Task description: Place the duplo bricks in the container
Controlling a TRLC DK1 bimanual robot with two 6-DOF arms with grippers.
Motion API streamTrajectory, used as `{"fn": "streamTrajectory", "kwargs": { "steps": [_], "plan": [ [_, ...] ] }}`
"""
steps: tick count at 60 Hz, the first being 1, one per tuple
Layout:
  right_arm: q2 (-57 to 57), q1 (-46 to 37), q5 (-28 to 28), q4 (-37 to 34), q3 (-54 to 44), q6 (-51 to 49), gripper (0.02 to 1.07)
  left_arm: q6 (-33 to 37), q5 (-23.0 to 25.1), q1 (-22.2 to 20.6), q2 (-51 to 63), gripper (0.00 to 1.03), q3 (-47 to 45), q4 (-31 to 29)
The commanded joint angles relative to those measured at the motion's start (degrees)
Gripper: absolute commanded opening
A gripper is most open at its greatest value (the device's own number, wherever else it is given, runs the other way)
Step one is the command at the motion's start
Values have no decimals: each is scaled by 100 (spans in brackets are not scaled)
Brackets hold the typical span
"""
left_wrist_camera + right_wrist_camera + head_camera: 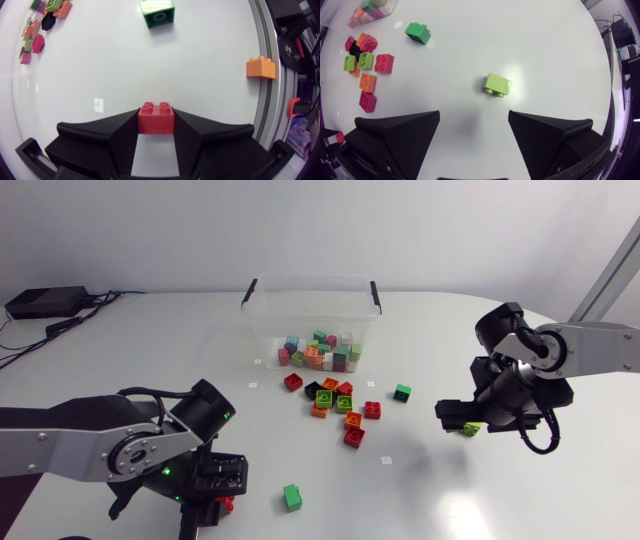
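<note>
**White tabletop, one brick gripped at my left**

White tabletop (150, 350) spreads under both my arms. At my left, my left pincer (156, 120) is closed narrowly on a red brick (156, 118), one finger pressed to each side of it, studs facing sideways. Ahead of it lies a green brick (157, 12), and an orange brick (260, 68) sits off to one side near the tabletop's edge. Toward the middle, at the far side, stands the clear container (311, 310) with black handle clips, a heap of mixed bricks (320, 352) already inside. Just in front of it a loose cluster (335, 405) of red, orange, black and green bricks lies scattered. At my right, my right pincer (474, 117) is spread wide and grips nothing. A lime brick (497, 84) lies tipped ahead of its fingers, touched by neither.
</note>
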Motion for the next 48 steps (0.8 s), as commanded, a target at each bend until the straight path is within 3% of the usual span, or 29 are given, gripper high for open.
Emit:
{"fn": "streamTrajectory", "kwargs": {
  "steps": [1,18,26,48],
  "plan": [
    [275,-191,77,-191,282,303,101,-108,11,84,-270,3,171,11],
    [970,-525,-55,-657,1082,690,100,-794,11,260,-560,3,822,327],
    [1277,-797,-468,-736,1310,777,99,-1084,-6,391,-595,3,1120,608],
    [1813,-929,-679,-517,1345,1015,89,-2094,-59,734,-332,3,2421,1057]
  ]
}}
